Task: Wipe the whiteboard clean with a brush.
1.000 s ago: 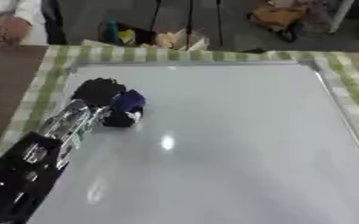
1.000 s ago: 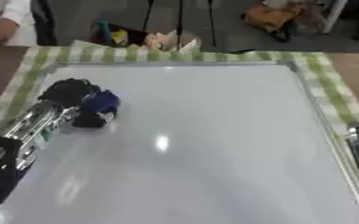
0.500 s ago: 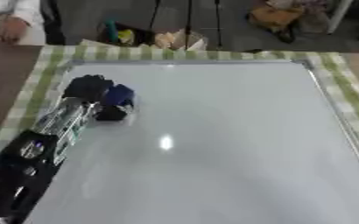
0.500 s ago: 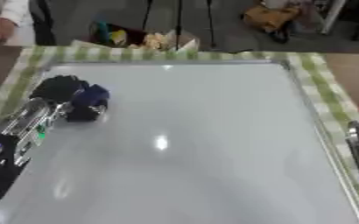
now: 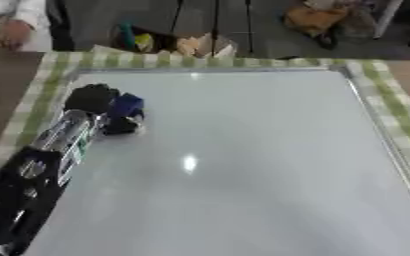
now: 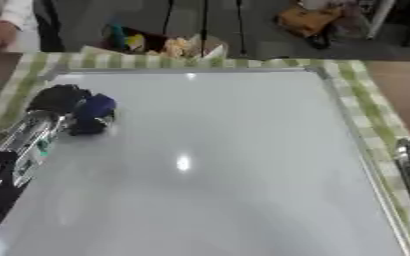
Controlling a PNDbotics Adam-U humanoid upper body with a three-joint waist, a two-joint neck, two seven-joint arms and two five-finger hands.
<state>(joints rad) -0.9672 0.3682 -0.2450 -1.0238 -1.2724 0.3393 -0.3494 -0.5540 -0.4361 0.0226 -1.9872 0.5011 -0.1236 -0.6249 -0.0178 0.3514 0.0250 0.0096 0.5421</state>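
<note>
A green and white checked cloth [image 5: 42, 90] covers a brown table [image 5: 3, 80]. Beyond its far edge lies a dark grey floor [image 5: 252, 30] with thin black stand legs [image 6: 204, 25] and what may be an orange bag [image 5: 309, 17]. Overhead light glares softly.

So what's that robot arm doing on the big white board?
The robot's left hand is curled around a blue brush and pressing it against the whiteboard, near the board's far left corner. The whiteboard lies flat on a green checked cloth, and its surface looks clean, with only a spot of light reflecting in the middle. The right hand's fingers can't be made out; only a bit of that arm shows at the right edge of the right eye view.
</note>
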